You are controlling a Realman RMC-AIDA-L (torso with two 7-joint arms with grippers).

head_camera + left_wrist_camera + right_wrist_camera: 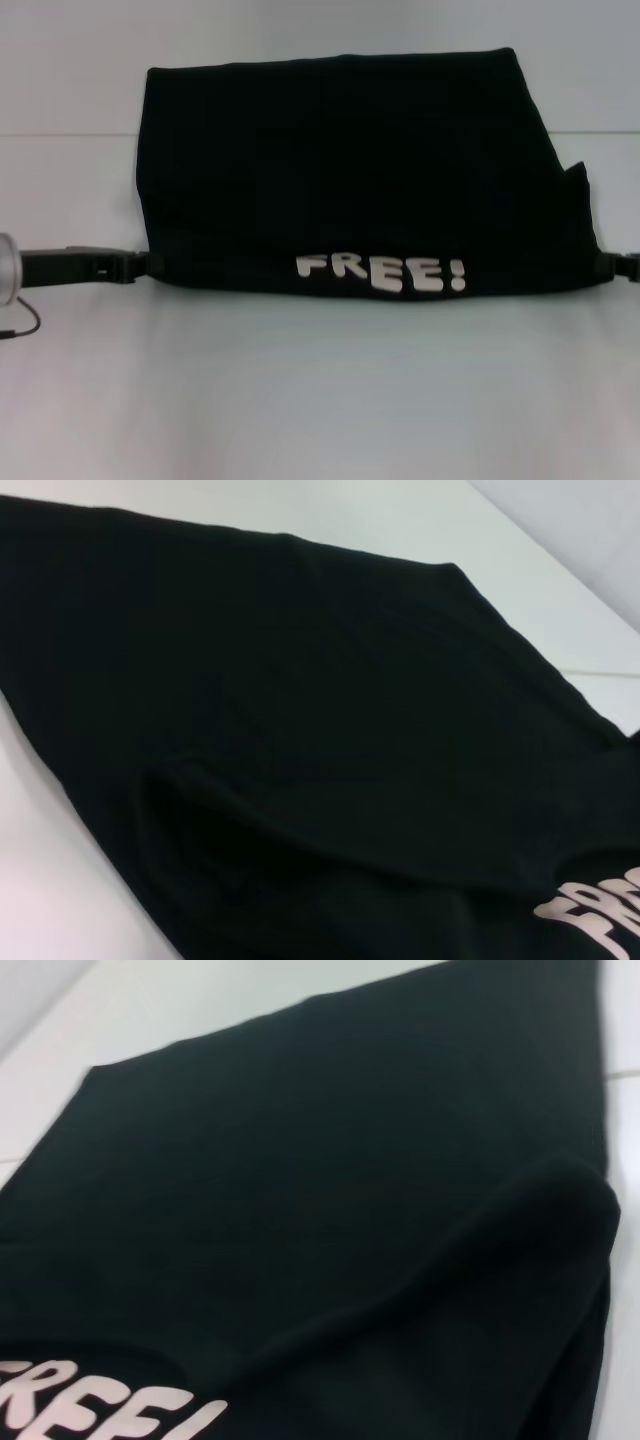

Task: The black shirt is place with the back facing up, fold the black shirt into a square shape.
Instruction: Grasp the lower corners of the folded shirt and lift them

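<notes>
The black shirt (350, 170) lies across the white table (320, 400), folded into a wide band. White letters reading "FREE!" (382, 272) show along its near edge. My left gripper (150, 264) reaches in from the left and meets the shirt's near left corner. My right gripper (608, 262) meets the near right corner from the right. Both look shut on the cloth, which is drawn towards them in ridges. The left wrist view is filled by the shirt (300, 700), and the right wrist view by the shirt (330, 1160). Neither wrist view shows fingers.
A bare white table surface stretches in front of the shirt. A seam line (70, 134) crosses the table beneath it. A thin cable (25, 322) hangs by my left arm at the left edge.
</notes>
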